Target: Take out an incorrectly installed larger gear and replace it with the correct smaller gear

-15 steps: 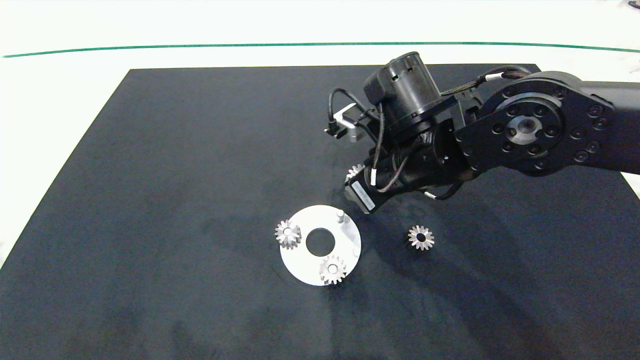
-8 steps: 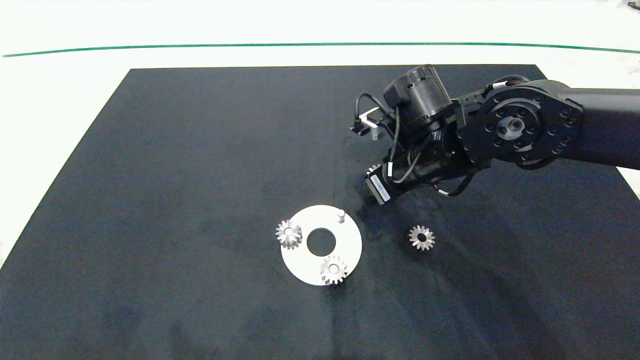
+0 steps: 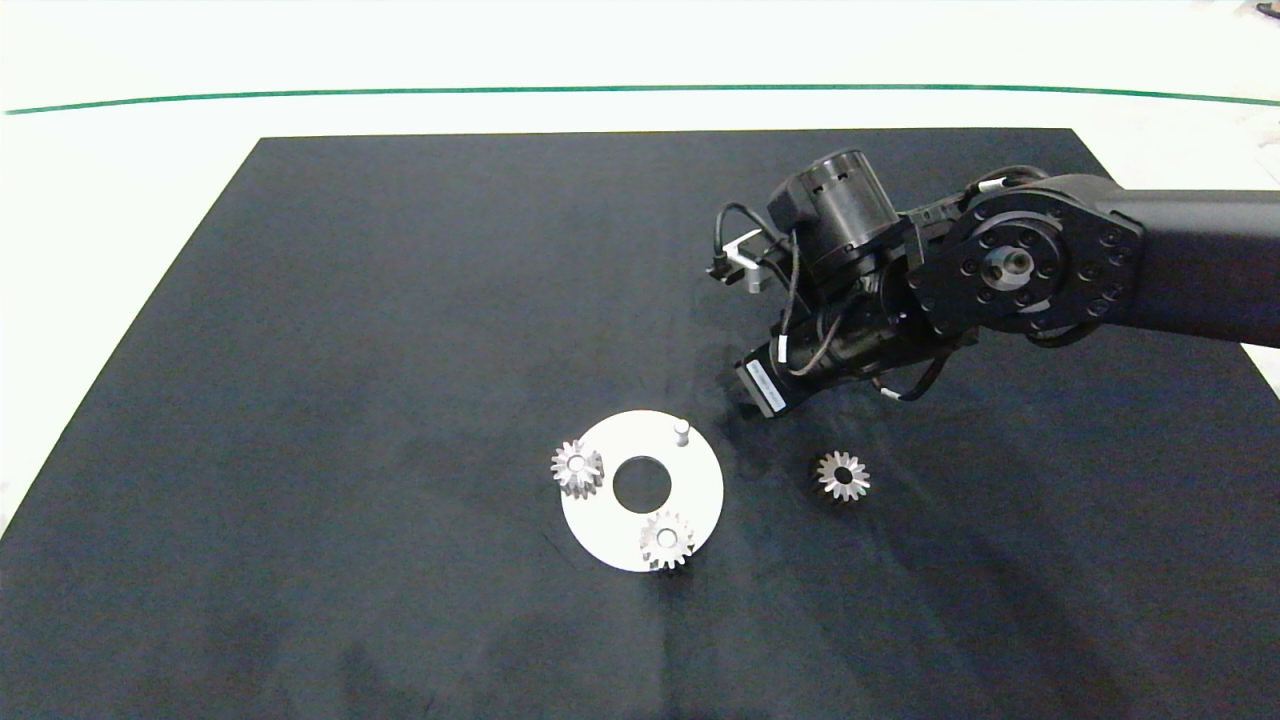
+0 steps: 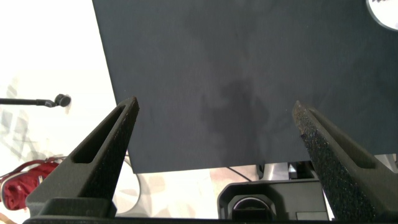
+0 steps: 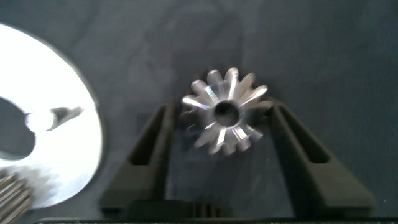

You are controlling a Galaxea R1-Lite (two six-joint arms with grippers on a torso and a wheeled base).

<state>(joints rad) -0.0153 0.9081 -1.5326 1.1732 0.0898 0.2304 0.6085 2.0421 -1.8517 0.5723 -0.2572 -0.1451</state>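
Observation:
In the right wrist view my right gripper (image 5: 222, 107) is opening around the larger gear (image 5: 225, 118), a silver toothed gear with a round centre hole, over the black mat just beside the white plate (image 5: 62, 143). From above, the right arm (image 3: 850, 320) hides this gear and the fingers. The smaller gear (image 3: 842, 475) lies loose on the mat to the right of the plate (image 3: 700, 490). One pin (image 3: 681, 432) on the plate stands bare. My left gripper (image 4: 214, 106) hangs open over the mat's edge with nothing in it.
Two small silver gears (image 3: 577, 467) (image 3: 666, 540) sit on pins of the plate, which has a round centre hole. The black mat (image 3: 350, 300) covers most of the white table. A green line (image 3: 300, 95) runs along the far side.
My right arm has drawn back to the right, away from the plate, and is letting go of the gear. The gear's edge, seen earlier under the wrist, is now hidden from above.

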